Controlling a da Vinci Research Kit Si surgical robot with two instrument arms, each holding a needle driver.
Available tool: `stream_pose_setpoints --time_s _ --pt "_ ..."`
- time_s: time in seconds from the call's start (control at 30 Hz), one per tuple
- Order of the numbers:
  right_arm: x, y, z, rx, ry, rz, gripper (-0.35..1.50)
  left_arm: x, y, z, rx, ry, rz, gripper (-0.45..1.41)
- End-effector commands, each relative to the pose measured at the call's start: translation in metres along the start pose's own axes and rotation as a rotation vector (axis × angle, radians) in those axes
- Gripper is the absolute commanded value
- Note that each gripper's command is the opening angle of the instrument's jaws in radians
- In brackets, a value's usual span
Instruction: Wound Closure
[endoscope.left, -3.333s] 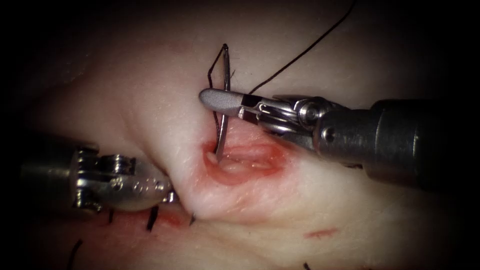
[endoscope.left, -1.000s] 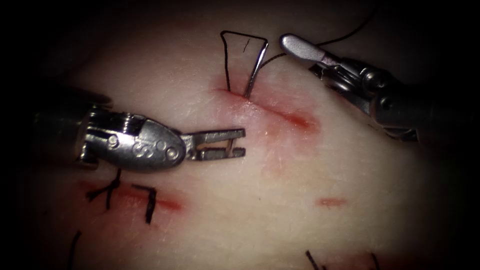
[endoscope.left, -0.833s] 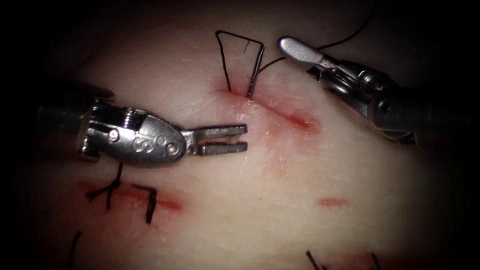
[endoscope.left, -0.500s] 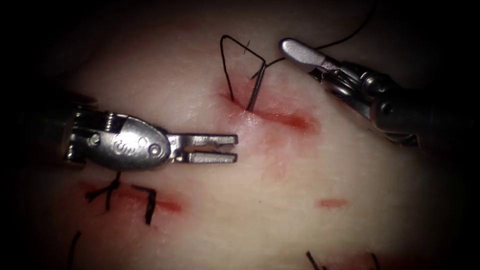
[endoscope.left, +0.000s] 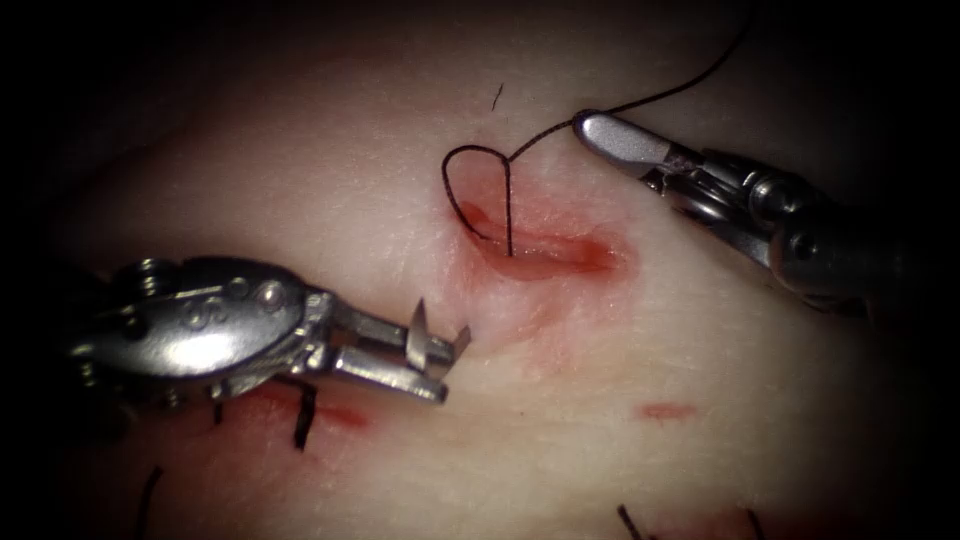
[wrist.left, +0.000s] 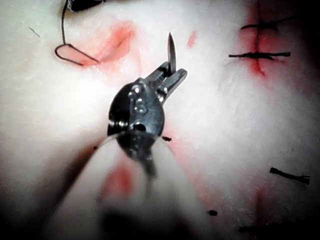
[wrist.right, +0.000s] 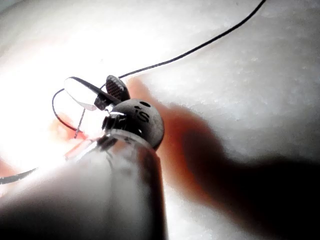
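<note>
The needle (endoscope.left: 417, 333) has been drawn out of the tissue (endoscope.left: 560, 400) and is clamped near its tip in the left tool (endoscope.left: 440, 365), left of the cut (endoscope.left: 545, 250); thread (endoscope.left: 475, 190) trails through. The right tool's (wrist.right: 100, 97) jaws are spread, empty.

Dark vignette around a bright central pool of light

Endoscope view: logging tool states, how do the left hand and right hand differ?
The left hand grips the needle, point sticking out, clear of the tissue; the right hand is open and holds nothing, the thread running past its tip. The left hand lies lower left of the cut, the right hand upper right. Both are off the cut.
</note>
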Motion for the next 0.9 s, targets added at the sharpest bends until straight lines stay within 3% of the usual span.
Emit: stream_pose_setpoints --time_s 0.03,0.07,0.1,0.13,0.23,0.37,0.53,0.67,0.9 --pt "-0.0003 0.0000 0.0010 0.016 -0.029 0.000 0.79 -0.0002 0.0000 0.0003 -0.002 0.004 -0.013 -0.45" --pt "-0.0008 -0.0002 0.0011 0.045 -0.081 -0.020 0.68 0.0003 0.0008 -0.0003 -0.005 0.014 -0.030 -0.45" --pt "-0.0010 -0.0003 0.0012 0.051 -0.094 -0.053 0.73 0.0006 0.0011 -0.0005 -0.005 0.018 -0.033 -0.45" --pt "-0.0013 -0.0006 0.0015 0.056 -0.141 -0.139 1.01 0.0014 0.0017 -0.0010 -0.003 0.032 -0.041 -0.45" --pt "-0.0015 -0.0010 0.0018 0.071 -0.197 -0.229 1.26 0.0027 0.0030 -0.0019 -0.016 0.065 -0.060 -0.45" --pt "-0.0026 -0.0021 0.0016 0.127 -0.283 -0.331 1.25 0.0043 0.0050 -0.0033 -0.029 0.078 -0.024 -0.45" --pt "-0.0051 -0.0050 0.0022 0.180 -0.403 -0.585 1.20 0.0067 0.0070 -0.0053 -0.020 0.079 0.042 -0.45" --pt "-0.0062 -0.0070 0.0043 0.229 -0.420 -0.743 1.21 0.0079 0.0079 -0.0061 -0.008 0.088 0.069 -0.45" --pt "-0.0068 -0.0067 0.0053 0.212 -0.420 -0.862 1.25 0.0083 0.0081 -0.0065 0.009 0.089 0.092 -0.45"
